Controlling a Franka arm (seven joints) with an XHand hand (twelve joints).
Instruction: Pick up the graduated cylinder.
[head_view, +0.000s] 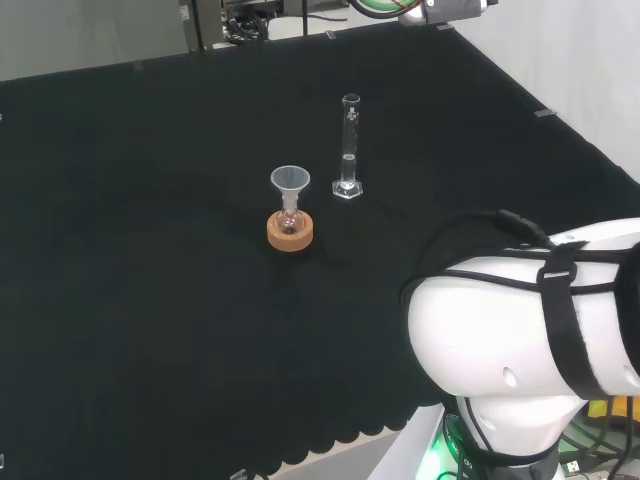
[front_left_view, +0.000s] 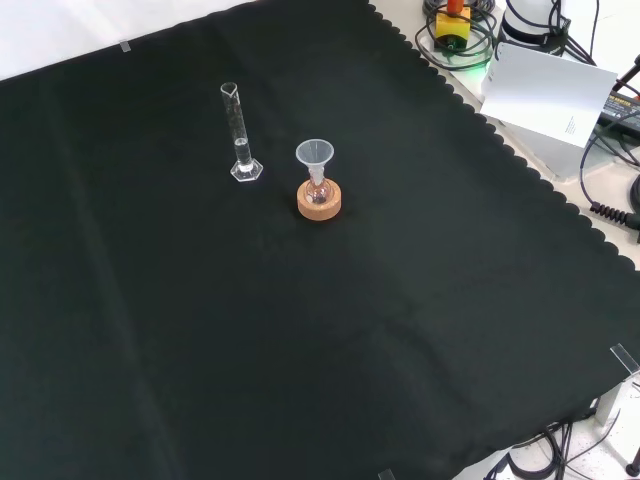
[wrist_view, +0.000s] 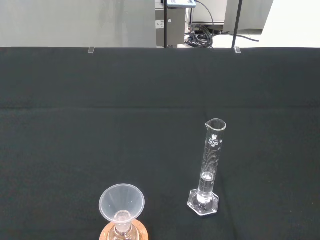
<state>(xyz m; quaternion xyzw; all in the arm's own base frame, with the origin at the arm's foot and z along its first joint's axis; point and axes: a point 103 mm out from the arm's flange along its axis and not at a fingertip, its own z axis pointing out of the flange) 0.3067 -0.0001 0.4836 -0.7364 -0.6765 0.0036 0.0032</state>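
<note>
A tall clear graduated cylinder (head_view: 349, 146) stands upright on its hexagonal foot on the black cloth. The front view has the cylinder (front_left_view: 240, 135) left of the middle at the back, and the wrist view has the cylinder (wrist_view: 208, 170) right of the middle with a little liquid at its bottom. Nothing touches it. A small flask with a clear funnel (head_view: 290, 185) in its neck sits on a cork ring (head_view: 291, 232) close beside the cylinder; the front view has the funnel (front_left_view: 315, 156) and cork ring (front_left_view: 319, 202) to the cylinder's right.
The arm's white links (head_view: 530, 330) fill the lower right of the head view. Cables and a white sheet (front_left_view: 550, 90) lie off the cloth's scalloped edge in the front view. Black cloth (front_left_view: 300, 330) spreads around the glassware.
</note>
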